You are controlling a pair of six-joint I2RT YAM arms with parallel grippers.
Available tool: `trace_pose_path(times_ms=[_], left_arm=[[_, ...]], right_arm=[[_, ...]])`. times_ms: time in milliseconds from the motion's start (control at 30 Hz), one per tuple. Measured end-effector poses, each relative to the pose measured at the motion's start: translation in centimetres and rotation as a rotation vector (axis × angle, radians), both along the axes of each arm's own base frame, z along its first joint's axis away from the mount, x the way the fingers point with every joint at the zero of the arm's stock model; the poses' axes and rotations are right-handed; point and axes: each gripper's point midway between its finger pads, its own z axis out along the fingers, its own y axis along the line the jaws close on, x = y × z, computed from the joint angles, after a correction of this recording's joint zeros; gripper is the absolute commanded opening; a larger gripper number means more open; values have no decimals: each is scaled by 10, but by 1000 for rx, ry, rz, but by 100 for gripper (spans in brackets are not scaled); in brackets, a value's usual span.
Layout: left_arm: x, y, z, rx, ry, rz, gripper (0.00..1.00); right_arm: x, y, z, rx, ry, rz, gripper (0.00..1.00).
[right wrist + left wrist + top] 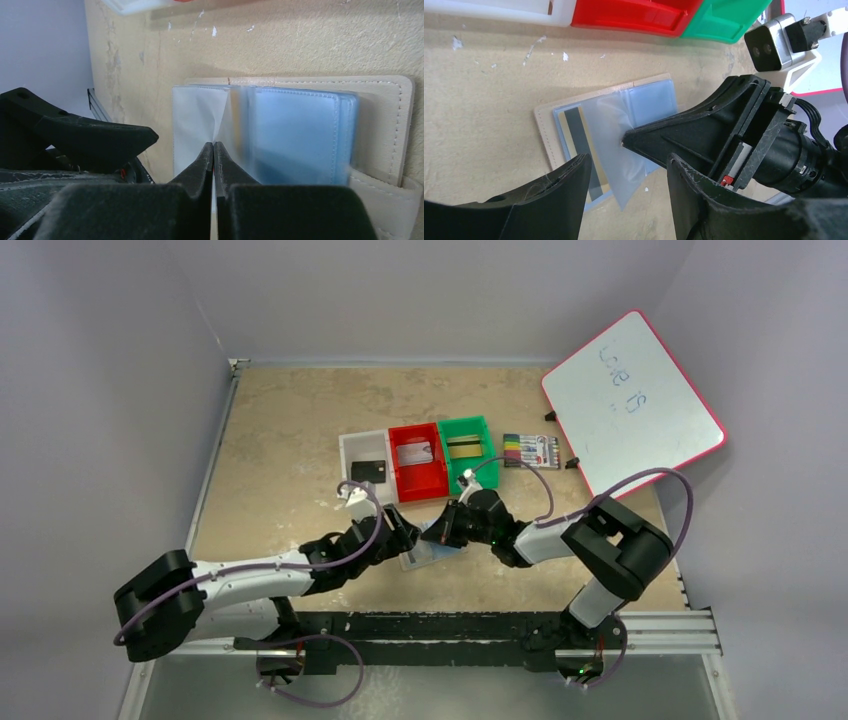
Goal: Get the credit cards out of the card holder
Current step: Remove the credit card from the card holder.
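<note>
The tan card holder (pixel 544 136) lies open on the table between both arms, light-blue pockets up; it also shows in the top view (pixel 432 554) and the right wrist view (pixel 382 125). A card with a dark stripe (pixel 578 142) sits in its left pocket. My right gripper (pixel 213 146) is shut on a thin translucent pocket leaf (pixel 616 120) and holds it lifted off the holder; its tip shows in the left wrist view (pixel 625 141). My left gripper (pixel 628 159) is open and empty, just above the holder's near edge, fingers either side of the leaf.
A white bin (pixel 357 445), a red bin (pixel 421 483) and a green bin (pixel 478 425) stand in a row behind the holder, each with a card in it. A striped marker pack (pixel 530 450) and a tilted whiteboard (pixel 630 400) are at the back right.
</note>
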Motion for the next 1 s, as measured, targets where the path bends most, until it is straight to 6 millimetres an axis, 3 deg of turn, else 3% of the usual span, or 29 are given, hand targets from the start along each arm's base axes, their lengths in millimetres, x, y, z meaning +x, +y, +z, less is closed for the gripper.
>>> trace_pose_path(times_ms=[233, 333, 500, 600, 733, 933, 1000], left_arm=[[-3, -10, -20, -12, 45, -19, 56], [-4, -15, -30, -14, 68, -29, 50], [-6, -27, -42, -30, 95, -63, 37], [-7, -33, -43, -39, 104, -81, 35], [-3, -45, -33, -59, 90, -96, 35], [10, -65, -9, -87, 47, -113, 34], [14, -72, -7, -77, 44, -122, 34]], right_arm=[[0, -2, -3, 14, 13, 8, 0], [1, -3, -3, 17, 15, 8, 0], [1, -6, -5, 1, 11, 9, 29], [1, -14, -4, -30, 5, 2, 44], [7, -27, 14, -79, -44, -46, 52], [22, -58, 38, -201, -102, -183, 55], [25, -71, 43, -249, -109, -234, 62]])
